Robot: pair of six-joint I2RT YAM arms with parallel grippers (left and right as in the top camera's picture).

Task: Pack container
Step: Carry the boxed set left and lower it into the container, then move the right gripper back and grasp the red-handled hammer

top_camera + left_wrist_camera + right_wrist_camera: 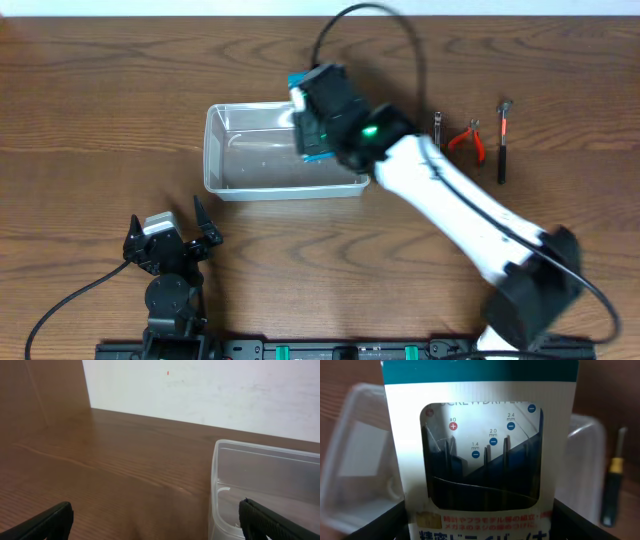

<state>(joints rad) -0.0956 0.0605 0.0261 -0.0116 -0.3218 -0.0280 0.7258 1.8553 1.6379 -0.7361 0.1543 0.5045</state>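
Screwdriver-set box [480, 460] fills the right wrist view, pinched in the right gripper [318, 125] jaws over the container [213, 150] at its far-right rim. Clear container sits just 11 o'clock of table [90, 120] centre, long edges running 9 to 3. Left gripper [170, 228] at 8 o'clock, jaws spread wide, bare wood between it and the near rim. Red-handled pliers [468, 140], slim metal tool [438, 130] and red-and-black tool [503, 140] at 2 o'clock, apart from the container's right wall.

container [213, 150] left half: open from above | right end: blocked by right gripper [315, 135] holding screwdriver box [480, 485] | pliers [468, 140] further right
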